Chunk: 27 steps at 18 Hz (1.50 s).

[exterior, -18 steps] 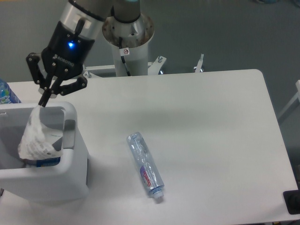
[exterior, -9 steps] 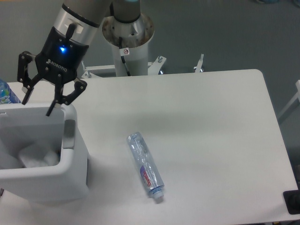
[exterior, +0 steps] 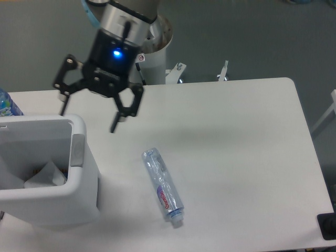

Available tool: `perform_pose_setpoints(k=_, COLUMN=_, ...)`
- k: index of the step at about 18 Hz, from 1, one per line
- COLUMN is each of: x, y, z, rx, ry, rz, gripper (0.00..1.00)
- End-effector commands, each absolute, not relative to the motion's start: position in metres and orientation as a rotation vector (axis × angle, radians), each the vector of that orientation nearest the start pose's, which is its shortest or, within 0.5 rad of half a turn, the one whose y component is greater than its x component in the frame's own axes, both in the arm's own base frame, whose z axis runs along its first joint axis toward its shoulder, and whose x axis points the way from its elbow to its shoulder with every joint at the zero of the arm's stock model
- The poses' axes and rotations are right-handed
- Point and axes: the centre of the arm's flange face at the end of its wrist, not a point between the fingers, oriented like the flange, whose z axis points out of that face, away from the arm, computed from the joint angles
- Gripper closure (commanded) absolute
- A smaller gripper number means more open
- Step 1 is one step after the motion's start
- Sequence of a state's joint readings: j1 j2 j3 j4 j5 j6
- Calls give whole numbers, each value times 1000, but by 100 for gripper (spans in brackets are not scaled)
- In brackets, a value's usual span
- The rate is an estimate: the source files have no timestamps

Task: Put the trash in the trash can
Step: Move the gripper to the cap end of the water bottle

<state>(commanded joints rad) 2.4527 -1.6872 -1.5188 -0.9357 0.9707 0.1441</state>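
End effector (exterior: 88,122) spread wide, fingers apart and holding nothing, hanging over the far left part of the tabletop (exterior: 231,147), just beyond the far right corner of the trash can (exterior: 79,181). Blue light lit on its black body; small white lettering beside the light, too blurred to read.

Trash can sits at the tabletop's near left corner, white, thick rim, grey tab on the right wall. Crumpled wrapper (exterior: 46,176) lies inside it, low against the right side; pale and translucent. A hint of something darker next to it, cannot make out what.

Bottle (exterior: 163,185) lies on its side on the open tabletop, nearer the front edge than the back, right of the trash can and apart from it. Clear and slim, cap end toward the front edge. Red-and-white label wraps the lower half; red script on it, letters not legible from here.

Blue-labelled bottle (exterior: 6,104) shows at the left edge, behind the trash can, mostly cut off.

White robot pedestal (exterior: 149,58) stands behind the tabletop's back edge, small round sticker on it, not readable.
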Motion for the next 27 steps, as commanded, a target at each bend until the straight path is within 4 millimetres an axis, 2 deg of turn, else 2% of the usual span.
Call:
perform_pose_setpoints(k=4, x=-363, y=528, z=504, rx=-2349, ry=-732, rz=-206, gripper=0)
perform_pose_setpoints(k=9, x=-408, y=546, z=431, rx=-2515, ry=-742, rz=-71, gripper=0)
perform_pose_setpoints(k=12, x=-416, y=548, z=397, rx=-2574, ry=-768, rz=-75, gripper=0)
perform_pose_setpoints(k=16, x=-433, y=556, z=335, rx=-2672, ry=-830, rz=-52, gripper=0)
perform_pose_setpoints(k=19, x=-443, y=563, z=300, rx=-2713, ry=-875, rz=-55, gripper=0)
perform_pose_setpoints(k=21, x=-441, y=566, z=286, rx=-2727, ry=-880, rz=-76, gripper=0)
perform_pose_setpoints(k=23, x=-437, y=577, z=262, rx=-2758, ry=-882, rz=-98, gripper=0)
perform_pose_setpoints(k=27, x=-434, y=586, z=249, rx=-2768, ry=-907, rz=-103, gripper=0)
